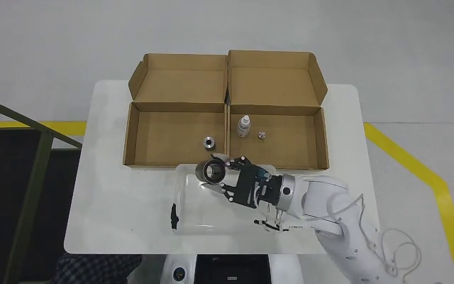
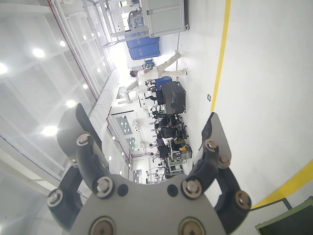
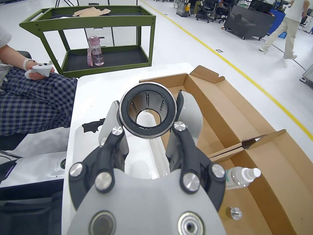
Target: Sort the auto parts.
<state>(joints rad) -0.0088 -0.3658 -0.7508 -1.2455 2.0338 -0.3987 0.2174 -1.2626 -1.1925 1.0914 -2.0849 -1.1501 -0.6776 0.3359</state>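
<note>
Your right gripper (image 1: 221, 175) is clamped on the bearing sleeve (image 1: 211, 169), fingers pinching its outer wall. Its long axis seems to run back along the fingers, though the tilt is hard to judge. The left box (image 1: 159, 153) opens just ahead of the fingertips, with a small metal ring (image 1: 207, 141) farther ahead inside. This arm reaches high across the table. Your left gripper (image 2: 145, 112) gapes wide, holding nothing.
</note>
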